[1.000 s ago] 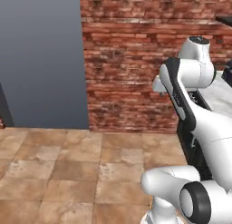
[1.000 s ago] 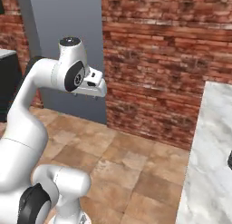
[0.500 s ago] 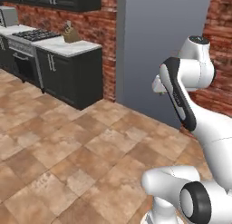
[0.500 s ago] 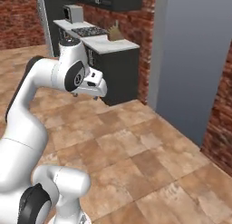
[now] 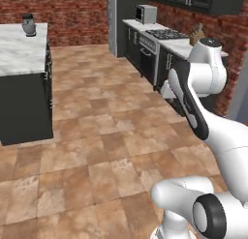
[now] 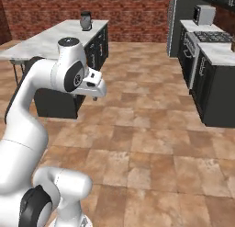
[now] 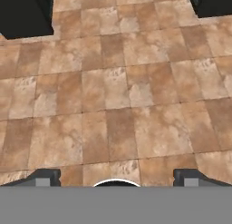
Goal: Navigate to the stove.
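The claw (image 7: pixel 116 180) hangs over the tiled floor (image 7: pixel 118 105), its tips wide apart and holding nothing. The stove (image 6: pixel 202 44) sits well ahead and right of it, beside the microwave (image 6: pixel 204 14).

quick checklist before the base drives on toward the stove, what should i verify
1. Stove in sight, along the far counter run beside the microwave: ok.
2. Base already at the stove: not ok, open floor lies between.
3. Tiled floor toward it free of obstacles: ok.
4. Island counter stands off to the side of the route: ok.
5. Gripper carrying nothing, fingertips apart over bare tiles: ok.
6. Arm folded close above the base, not reaching out: ok.
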